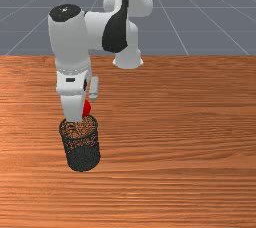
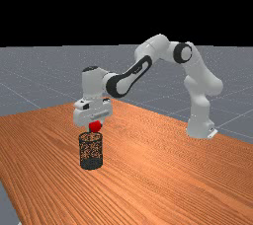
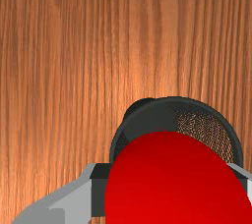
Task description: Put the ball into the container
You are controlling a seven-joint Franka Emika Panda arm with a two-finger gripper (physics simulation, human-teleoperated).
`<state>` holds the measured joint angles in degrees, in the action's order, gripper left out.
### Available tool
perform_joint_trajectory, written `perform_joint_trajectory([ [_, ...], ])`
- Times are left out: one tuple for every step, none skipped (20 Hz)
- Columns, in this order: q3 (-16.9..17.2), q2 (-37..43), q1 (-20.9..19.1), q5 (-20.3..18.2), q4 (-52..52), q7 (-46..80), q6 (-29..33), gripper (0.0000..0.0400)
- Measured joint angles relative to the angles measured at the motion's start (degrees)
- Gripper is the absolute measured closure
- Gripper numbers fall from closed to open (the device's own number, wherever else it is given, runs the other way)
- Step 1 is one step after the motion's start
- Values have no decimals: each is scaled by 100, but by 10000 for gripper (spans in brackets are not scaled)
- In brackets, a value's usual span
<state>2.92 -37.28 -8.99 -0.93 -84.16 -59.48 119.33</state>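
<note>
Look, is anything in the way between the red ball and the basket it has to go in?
Nothing that I can see. My gripper holds the red ball above the black mesh basket, and the basket's top is open.

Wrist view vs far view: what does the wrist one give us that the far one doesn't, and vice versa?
Wrist view: a finger on each of two opposite sides of the ball, plus a look down inside the container. Far view: the whole arm back to its base. Both: ball held by the gripper, container lower down, wood table.
</note>
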Motion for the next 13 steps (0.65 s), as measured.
perform_joint_trajectory([
  [4, -87, -11, 11, 159, -35, -165, 120],
  [10, -124, -39, 10, 221, -73, -213, 120],
  [23, -207, -70, 19, 378, -111, -365, 120],
  [42, -382, -106, 40, 714, -159, -686, 120],
  [61, -543, -126, 53, 933, -149, -833, 120],
  [62, -556, -133, 47, 799, -148, -641, 120],
  [65, -670, -133, 52, 855, -143, -633, 120],
  [64, -732, -134, 49, 813, -141, -538, 120],
  [56, -686, -130, 37, 709, -142, -364, 120],
  [56, -652, -133, 33, 643, -145, -239, 118],
  [54, -673, -127, 34, 673, -143, -224, 68],
  [55, -691, -125, 35, 694, -141, -194, 42],
  [53, -698, -123, 34, 700, -141, -148, 40],
])
